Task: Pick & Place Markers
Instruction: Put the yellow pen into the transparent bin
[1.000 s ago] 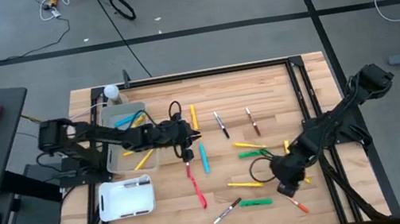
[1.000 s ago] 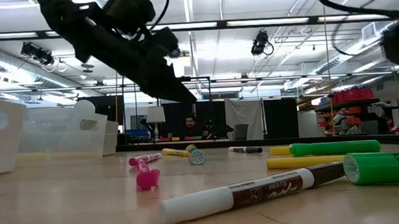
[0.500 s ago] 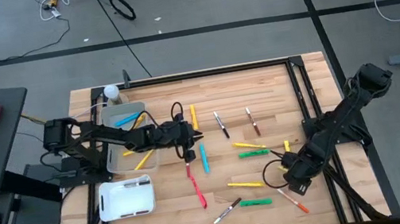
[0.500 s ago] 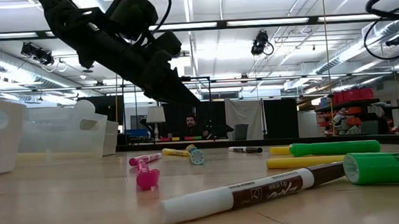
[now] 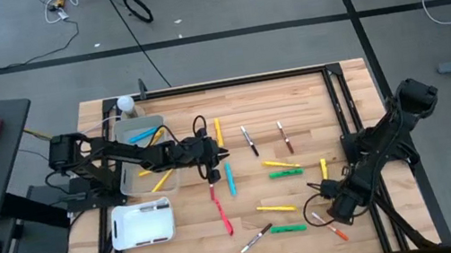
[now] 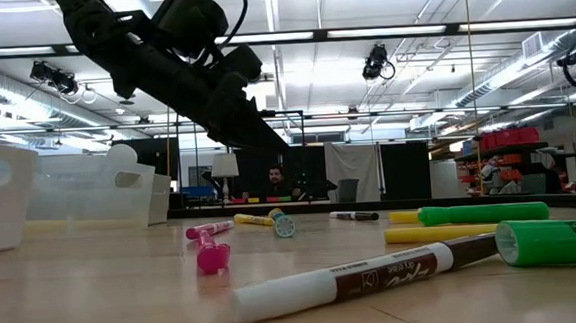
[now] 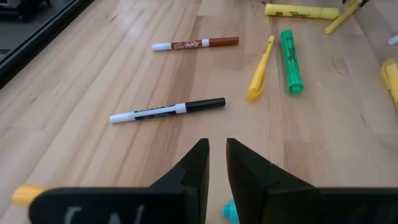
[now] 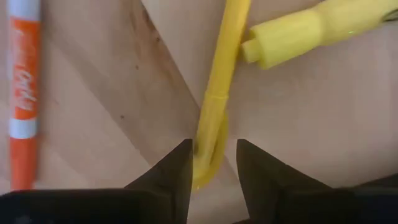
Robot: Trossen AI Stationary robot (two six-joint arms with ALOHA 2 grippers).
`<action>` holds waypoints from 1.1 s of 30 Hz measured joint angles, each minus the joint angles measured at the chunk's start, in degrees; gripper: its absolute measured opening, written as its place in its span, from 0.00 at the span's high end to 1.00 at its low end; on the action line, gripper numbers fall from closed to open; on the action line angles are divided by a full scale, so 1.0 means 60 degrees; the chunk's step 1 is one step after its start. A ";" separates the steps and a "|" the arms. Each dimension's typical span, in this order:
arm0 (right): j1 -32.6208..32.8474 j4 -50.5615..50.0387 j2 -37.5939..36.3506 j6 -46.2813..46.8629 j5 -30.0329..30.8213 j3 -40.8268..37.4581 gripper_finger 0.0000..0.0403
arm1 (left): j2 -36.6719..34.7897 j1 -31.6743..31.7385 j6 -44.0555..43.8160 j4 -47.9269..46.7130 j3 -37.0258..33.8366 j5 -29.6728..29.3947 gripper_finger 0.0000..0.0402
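Strewn loose over the wooden worktop (image 5: 294,97), markers of many colours: near the middle a yellow marker (image 5: 217,131), a black-ended marker (image 5: 248,139), a brown-ended marker (image 5: 284,136) and a light blue marker (image 5: 230,178); nearer the front edge a red marker (image 5: 226,224), a green marker (image 5: 289,228) and an orange marker (image 5: 338,233). More inside the clear bin (image 5: 132,192) on the left side, among them a blue one and a yellow one; just in front of that bin, a white tray (image 5: 142,224). Low over the front right part of the worktop, the right pincer (image 5: 340,208), just beside the orange marker; seen from its own wrist, released, fingers (image 8: 174,168) standing either side of the end of a slim yellow marker (image 8: 217,93), with a sliver of bare wood showing between marker and one finger, and a thicker yellow marker (image 8: 305,31) lying close by. Reaching out past the bin to mid-worktop, the left pincer (image 5: 212,154), above the near end of the light blue marker; only narrowly parted, grasping nothing, pointing toward the black-ended and brown-ended markers. Far behind the worktop in the low view, a seated person.
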 joint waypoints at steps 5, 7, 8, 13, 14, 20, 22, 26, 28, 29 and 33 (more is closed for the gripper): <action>0.0292 0.0413 0.0617 -0.0286 0.0009 0.0053 0.75 | 0.0000 0.0000 -0.0028 -0.0003 0.0000 -0.0003 0.85; 0.0384 0.0450 0.0746 -0.0269 0.0075 0.0054 0.79 | 0.0000 -0.0001 -0.0029 -0.0003 0.0000 -0.0001 0.85; 0.0424 0.0437 0.0767 -0.0218 0.0084 0.0059 0.82 | 0.0000 0.0000 -0.0029 -0.0003 0.0000 -0.0001 0.85; 0.0557 0.0461 0.0719 -0.0008 0.0131 0.0048 0.94 | 0.0000 -0.0001 -0.0024 0.0001 0.0000 -0.0004 0.85; 0.0564 0.0489 0.0672 -0.0002 0.0131 0.0044 0.94 | 0.0000 0.0000 -0.0011 0.0003 0.0000 -0.0005 0.85; 0.0580 0.0192 0.0139 0.0038 -0.0033 0.0390 0.94 | -0.0004 -0.0002 0.0020 -0.0007 0.0007 -0.0036 0.85; 0.0543 0.0099 -0.0090 0.0042 -0.0014 0.0644 0.94 | -0.0004 -0.0001 0.0035 -0.0018 0.0067 -0.0036 0.85; 0.0350 0.0016 -0.0453 -0.0089 0.1452 0.1161 0.94 | -0.0018 -0.0003 0.0373 0.0000 0.0307 0.0257 0.84; 0.0186 0.0099 -0.0585 -0.0457 0.2799 0.1372 0.94 | -0.0018 -0.0003 0.0824 -0.0014 0.0449 0.0709 0.81; 0.0061 0.0130 -0.0618 -0.0726 0.3521 0.1411 0.94 | -0.0018 -0.0003 0.1041 -0.0001 0.0529 0.0988 0.78; -0.0468 0.0875 -0.0663 -0.2306 0.6688 0.1428 0.94 | -0.0018 -0.0003 0.1793 -0.0008 0.0871 0.2274 0.66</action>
